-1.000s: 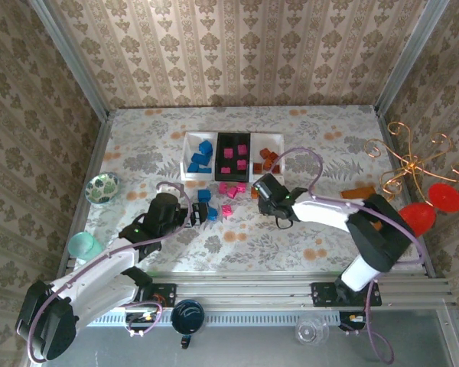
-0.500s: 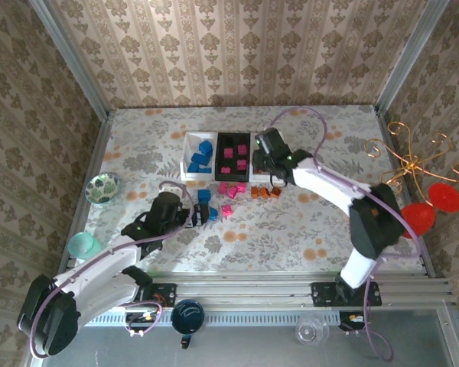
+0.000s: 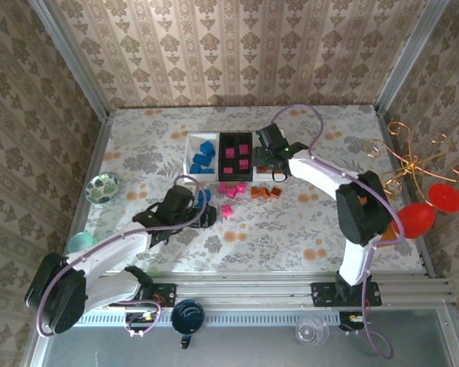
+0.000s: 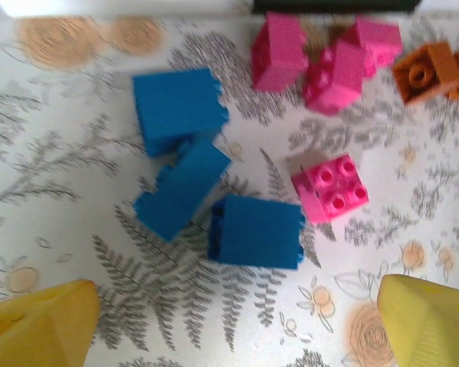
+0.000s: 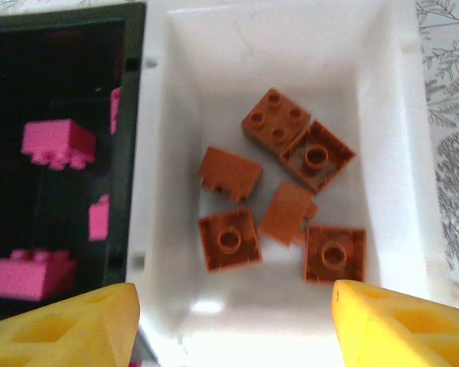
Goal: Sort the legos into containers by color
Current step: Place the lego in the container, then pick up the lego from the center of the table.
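My right gripper [image 5: 233, 325] hangs spread and empty over the right white tray [image 5: 402, 153], which touches the black tray [image 5: 61, 76] on its right side. Six orange-brown bricks [image 5: 229, 238] lie inside, so that colour goes there. The black tray holds pink bricks [image 5: 57, 144], and the left white tray [image 3: 191, 141] on its other side holds blue bricks [image 3: 205, 149].

My left gripper [image 4: 233, 329] is spread wide too, pinching nothing, low over three loose blue bricks [image 4: 256, 231] on the table [image 4: 61, 191] just in front of the left white tray. I judge the nearest one is my next pick. Four loose pink bricks [image 4: 330, 187] and three loose orange-brown bricks [image 4: 424, 73] lie beside them, so sorting is unfinished.
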Controlling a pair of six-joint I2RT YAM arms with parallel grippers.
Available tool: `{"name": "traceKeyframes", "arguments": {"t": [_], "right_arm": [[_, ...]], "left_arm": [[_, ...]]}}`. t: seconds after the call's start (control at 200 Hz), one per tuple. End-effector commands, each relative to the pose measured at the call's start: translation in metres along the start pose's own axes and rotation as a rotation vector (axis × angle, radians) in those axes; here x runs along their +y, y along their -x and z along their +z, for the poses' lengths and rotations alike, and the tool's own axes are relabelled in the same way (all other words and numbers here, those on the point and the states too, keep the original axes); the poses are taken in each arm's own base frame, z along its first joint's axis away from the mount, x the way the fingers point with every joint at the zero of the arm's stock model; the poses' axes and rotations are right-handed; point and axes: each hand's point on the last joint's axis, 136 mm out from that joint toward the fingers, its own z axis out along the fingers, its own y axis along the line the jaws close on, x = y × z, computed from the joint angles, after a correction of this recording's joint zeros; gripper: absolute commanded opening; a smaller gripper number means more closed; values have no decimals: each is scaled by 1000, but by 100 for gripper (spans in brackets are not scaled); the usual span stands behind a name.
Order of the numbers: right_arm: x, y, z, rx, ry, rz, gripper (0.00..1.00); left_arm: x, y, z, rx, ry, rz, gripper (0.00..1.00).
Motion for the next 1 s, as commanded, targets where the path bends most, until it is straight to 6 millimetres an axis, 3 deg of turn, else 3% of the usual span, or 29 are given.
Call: {"name": "traceKeyframes", "arguments": {"t": [0.0,0.11,0.205,0.47,0.725,0.865,0.995], "right_arm": [[0,-1,-24,-49,34,10,69],[-5,-13,-32,-50,52,36,69],[-8,-18,-37,-55,60,48,69],[-12,-13,-54,-92,70,58,69],[-14,-12,-58,-100,72,63,69],[-16,-14,-59,-98,67,62,69],[-18,-16,-59,-97,62,66,69]], "left_arm": [[-8,-3,3,35,40,89,91],[-5,-7,12,58,75,100,82],[-1,-10,22,74,101,118,81],[-3,-1,45,78,130,172,70],[-7,-1,64,100,131,195,57],[-7,-2,62,97,124,190,42],[-15,4,39,46,92,173,29]]}}
